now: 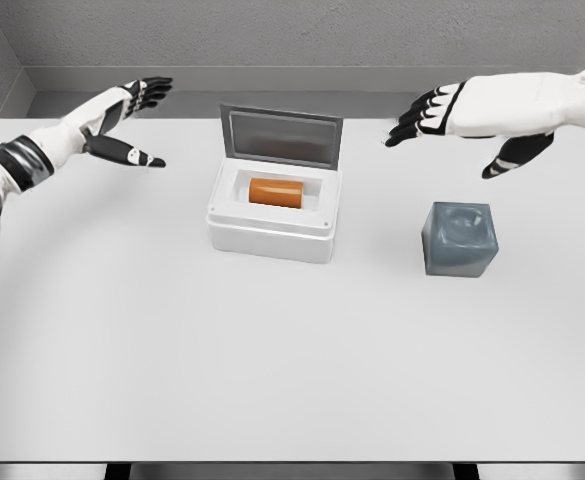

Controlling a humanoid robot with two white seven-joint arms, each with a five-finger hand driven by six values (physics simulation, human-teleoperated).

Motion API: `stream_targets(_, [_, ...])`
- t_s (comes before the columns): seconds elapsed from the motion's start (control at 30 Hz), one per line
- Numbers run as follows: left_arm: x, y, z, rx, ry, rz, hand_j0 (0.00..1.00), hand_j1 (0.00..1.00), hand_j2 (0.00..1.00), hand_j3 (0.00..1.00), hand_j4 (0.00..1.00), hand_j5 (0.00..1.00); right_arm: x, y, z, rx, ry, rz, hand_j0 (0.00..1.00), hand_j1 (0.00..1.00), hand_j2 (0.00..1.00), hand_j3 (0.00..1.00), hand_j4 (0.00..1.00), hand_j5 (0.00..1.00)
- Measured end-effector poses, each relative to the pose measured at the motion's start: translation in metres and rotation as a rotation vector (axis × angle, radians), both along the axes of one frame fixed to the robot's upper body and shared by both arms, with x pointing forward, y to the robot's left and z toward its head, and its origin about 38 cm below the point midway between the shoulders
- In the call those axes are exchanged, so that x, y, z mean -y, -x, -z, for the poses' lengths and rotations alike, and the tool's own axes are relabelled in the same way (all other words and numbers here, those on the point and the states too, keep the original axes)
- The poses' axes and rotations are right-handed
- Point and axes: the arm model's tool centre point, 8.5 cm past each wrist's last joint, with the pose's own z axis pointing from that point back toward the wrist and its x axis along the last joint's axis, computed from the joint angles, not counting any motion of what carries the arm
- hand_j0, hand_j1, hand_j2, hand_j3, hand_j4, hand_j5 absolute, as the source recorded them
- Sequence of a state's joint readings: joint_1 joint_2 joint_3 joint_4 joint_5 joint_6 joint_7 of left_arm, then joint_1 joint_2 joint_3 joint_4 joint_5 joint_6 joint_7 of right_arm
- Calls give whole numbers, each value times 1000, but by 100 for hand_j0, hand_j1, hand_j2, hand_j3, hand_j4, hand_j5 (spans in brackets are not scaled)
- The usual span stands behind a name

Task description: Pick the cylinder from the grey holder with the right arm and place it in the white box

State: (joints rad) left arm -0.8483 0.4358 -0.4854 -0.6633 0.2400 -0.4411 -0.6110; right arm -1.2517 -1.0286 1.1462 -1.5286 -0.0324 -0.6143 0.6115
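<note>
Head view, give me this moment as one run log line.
cylinder: lying in white box, lid up | grey holder: empty | right hand: open, above table | left hand: open, holds nothing

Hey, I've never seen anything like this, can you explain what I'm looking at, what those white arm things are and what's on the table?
This is a simulator's render, seen from a camera on a humanoid robot's head. The two white arms are its own. The left hand and the right hand both hover open above the white table, holding nothing. In the middle sits a white box with its lid raised, and an orange cylinder lies on its side inside. To the right stands a grey holder, a block with a hollow top that looks empty.
</note>
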Motion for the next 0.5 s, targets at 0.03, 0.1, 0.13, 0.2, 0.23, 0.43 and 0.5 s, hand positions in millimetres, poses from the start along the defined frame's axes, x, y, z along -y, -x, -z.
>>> stream_targets(0.03, [2, -3, -4, 5, -11, 2, 100, 100, 100, 100, 100, 100, 6, 3, 3, -9, 3, 12, 100, 100, 100, 100, 100, 100])
stream_targets(0.1, [6, -5, 0, -5, -27, 4, 100, 100, 100, 100, 100, 100, 13, 6, 2, -11, 7, 25, 100, 100, 100, 100, 100, 100])
stream_targets(0.13, [8, -6, 1, -9, -31, 5, 100, 100, 100, 100, 100, 100, 15, 7, 1, -11, 8, 30, 100, 100, 100, 100, 100, 100])
stream_targets(0.2, [12, -7, 4, -17, -33, 8, 100, 100, 100, 100, 100, 100, 19, 8, 3, -15, 8, 37, 100, 100, 100, 100, 100, 100])
stream_targets(0.23, [16, -11, -1, -11, -34, 11, 100, 100, 100, 100, 100, 100, 20, 8, 2, -16, 8, 42, 100, 100, 100, 100, 100, 100])
stream_targets(0.43, [30, -20, 2, -42, -38, 13, 100, 100, 100, 100, 100, 100, 26, 8, 2, -16, 11, 55, 100, 100, 100, 100, 100, 100])
stream_targets(0.5, [35, -21, 5, -54, -38, 17, 100, 100, 100, 100, 100, 100, 26, 8, 2, -17, 11, 56, 100, 100, 100, 100, 100, 100])
